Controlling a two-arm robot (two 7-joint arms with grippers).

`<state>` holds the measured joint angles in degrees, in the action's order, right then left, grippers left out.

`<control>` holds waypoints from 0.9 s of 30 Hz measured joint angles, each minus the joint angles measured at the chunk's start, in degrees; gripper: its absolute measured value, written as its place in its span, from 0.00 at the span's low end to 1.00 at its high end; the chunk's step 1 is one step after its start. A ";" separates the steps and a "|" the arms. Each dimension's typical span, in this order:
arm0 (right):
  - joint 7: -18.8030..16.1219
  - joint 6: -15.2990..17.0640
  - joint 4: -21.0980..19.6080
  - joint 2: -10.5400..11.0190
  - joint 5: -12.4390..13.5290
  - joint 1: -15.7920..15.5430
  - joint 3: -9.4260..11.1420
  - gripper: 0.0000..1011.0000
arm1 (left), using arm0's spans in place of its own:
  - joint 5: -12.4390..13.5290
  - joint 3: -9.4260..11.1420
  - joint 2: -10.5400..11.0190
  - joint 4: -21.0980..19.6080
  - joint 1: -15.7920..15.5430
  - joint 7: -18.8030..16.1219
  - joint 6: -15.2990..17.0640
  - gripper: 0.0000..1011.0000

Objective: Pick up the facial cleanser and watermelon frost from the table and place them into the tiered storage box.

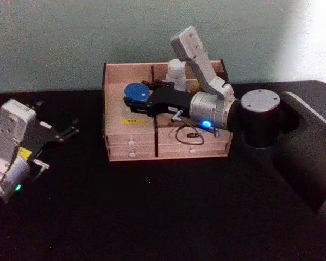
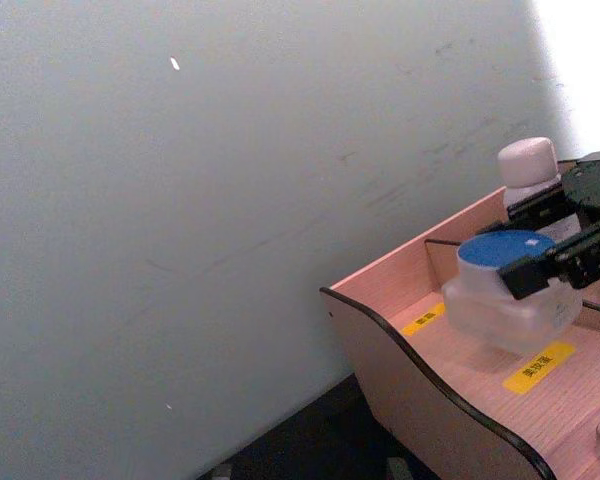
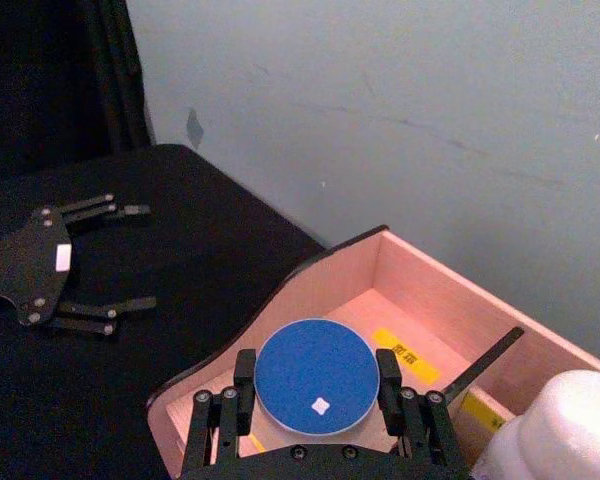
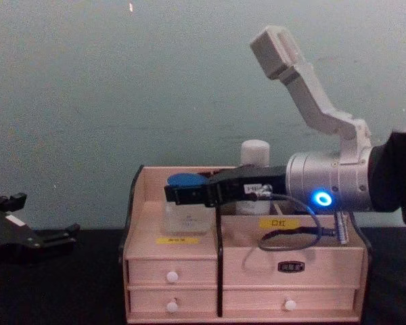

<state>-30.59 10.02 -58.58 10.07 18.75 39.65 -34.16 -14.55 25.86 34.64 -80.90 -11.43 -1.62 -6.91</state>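
Though the chest view hides one side, right claw [image 3: 317, 362] clasps blue-lidded jar [image 4: 184, 215].

Head cam down, chest level — both w/ tiered storage box [image 1: 119, 142].

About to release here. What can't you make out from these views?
1. Whether the blue-lidded jar's base touches the tiered storage box's shelf: head view, the right gripper covers it.
2. The white bottle's lower body: chest view, the right gripper hides it; right wrist view, cut off by the edge.
3. The yellow labels' print: left wrist and chest views, too small to read.
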 joint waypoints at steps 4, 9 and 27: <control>-0.24 0.01 0.99 -0.47 -0.39 0.23 -0.18 0.70 | 0.00 0.00 0.00 0.00 0.00 0.00 0.00 0.99; -0.40 0.10 1.28 -0.67 -0.76 0.26 -0.28 0.70 | 0.00 0.00 0.00 0.00 0.00 0.00 0.00 0.99; -0.36 0.44 1.20 -0.67 -1.24 0.13 -0.36 0.71 | 0.00 0.00 0.00 0.00 0.00 0.00 0.00 0.99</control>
<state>-30.95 10.46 -57.38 9.41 17.50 39.78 -34.52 -14.55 25.86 34.65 -80.90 -11.43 -1.62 -6.91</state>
